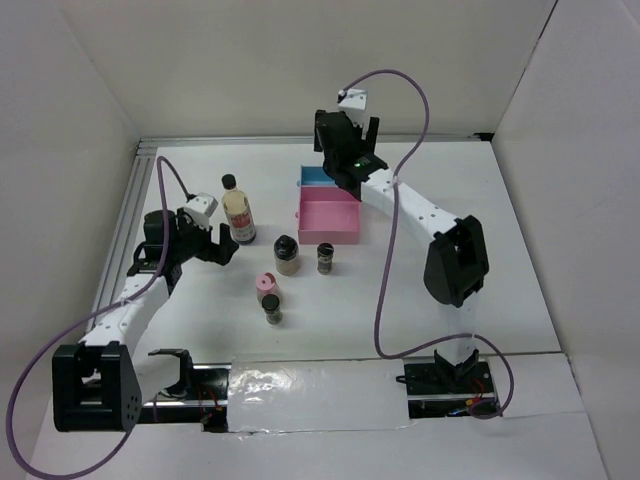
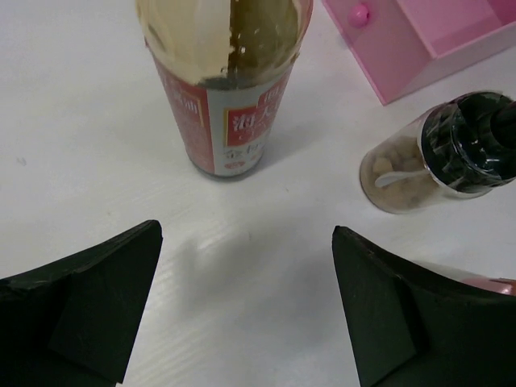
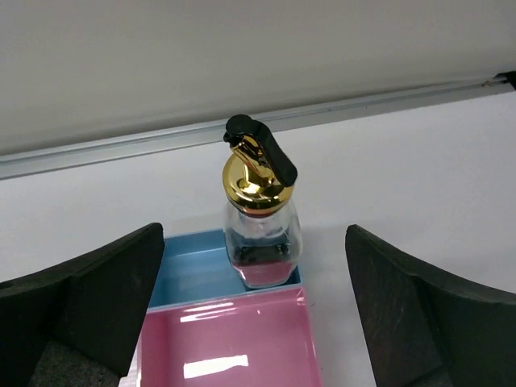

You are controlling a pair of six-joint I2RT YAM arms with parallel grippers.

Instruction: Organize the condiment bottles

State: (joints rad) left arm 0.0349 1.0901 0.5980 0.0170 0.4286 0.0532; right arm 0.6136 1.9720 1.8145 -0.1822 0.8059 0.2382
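Counted six condiment bottles: two tall, four small jars. Found the gold-spout bottle [image 3: 260, 218] standing in the blue tray [image 3: 189, 274] at its far end, right jaws wide apart on either side and not touching it.

Loose on the worktop [image 1: 480, 190]: tan-label bottle [image 1: 238, 215] just ahead of the left jaws, likewise spread open and empty. Also wide black-lidded jar [image 1: 287, 253], slim black-lidded jar [image 1: 326, 257], pink-lidded jar [image 1: 267, 285] and smallest jar [image 1: 272, 310], dark-lidded, all clustered near the pink tray [image 1: 330, 220].

Judged early going: seemingly one of six put away, five to go. Two trays, two arms.
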